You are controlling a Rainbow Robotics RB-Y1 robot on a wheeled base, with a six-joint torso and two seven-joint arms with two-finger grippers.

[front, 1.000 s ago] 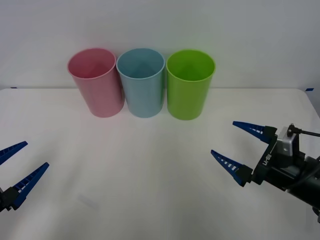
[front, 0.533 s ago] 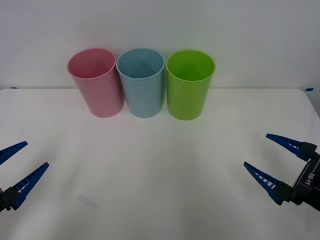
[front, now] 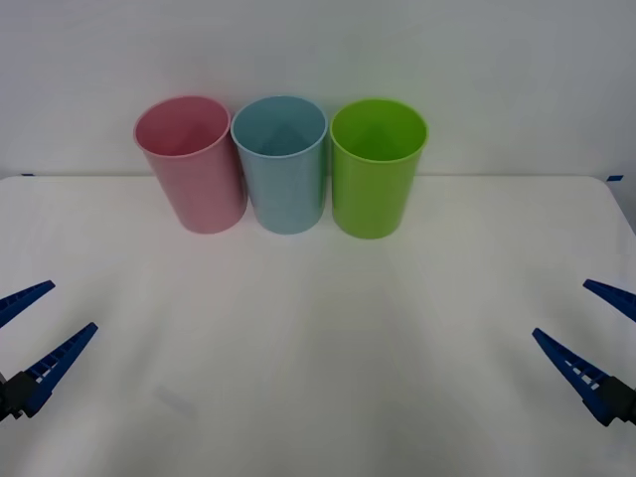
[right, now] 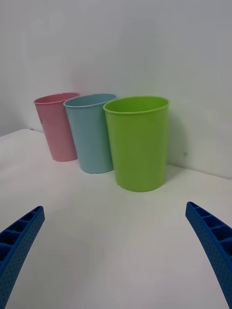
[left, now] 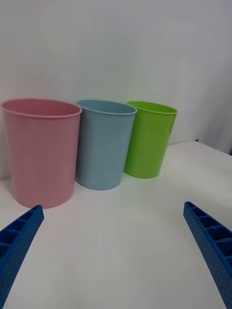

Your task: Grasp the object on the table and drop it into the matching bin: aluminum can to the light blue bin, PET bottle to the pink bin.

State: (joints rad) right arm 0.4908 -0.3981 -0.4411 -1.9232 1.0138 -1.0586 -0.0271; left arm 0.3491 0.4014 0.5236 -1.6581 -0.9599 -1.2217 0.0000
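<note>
Fingers of left gripper (front: 30, 328) and right gripper (front: 594, 333) spread wide, holding nothing above table (front: 318, 378).

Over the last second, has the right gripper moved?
Yes. The right gripper, fingers open, has pulled back toward the table's right near edge, away from the green bin, which stayed put.

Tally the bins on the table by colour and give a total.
Pink bin: 1
Light blue bin: 1
Lime green bin: 1
Total: 3 bins, standing in a row at the far side of the table.
</note>
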